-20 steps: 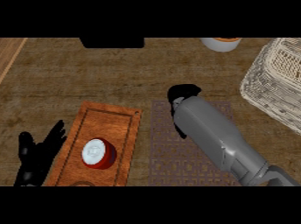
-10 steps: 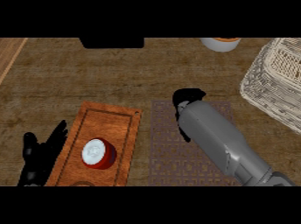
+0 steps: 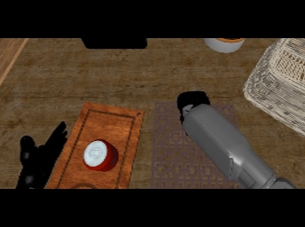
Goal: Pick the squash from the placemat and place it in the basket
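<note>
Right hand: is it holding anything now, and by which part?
Cannot be told. The right hand sits over the placemat's far end, and no squash shows there. The left hand, open at lower left, holds nothing.

Setting: domestic kitchen counter. Evidence:
- Wood-grain worktop (image 3: 116, 75).
- Patterned placemat (image 3: 171, 150), reaching from the right hand (image 3: 193, 101) toward the near edge.
- Pale wicker basket (image 3: 286, 84), to that hand's right.
- Wooden serving tray (image 3: 119, 126), to its left, bearing a small red can with a whitish top.
- White cup (image 3: 224, 44), beyond the hand at the far edge.
</note>
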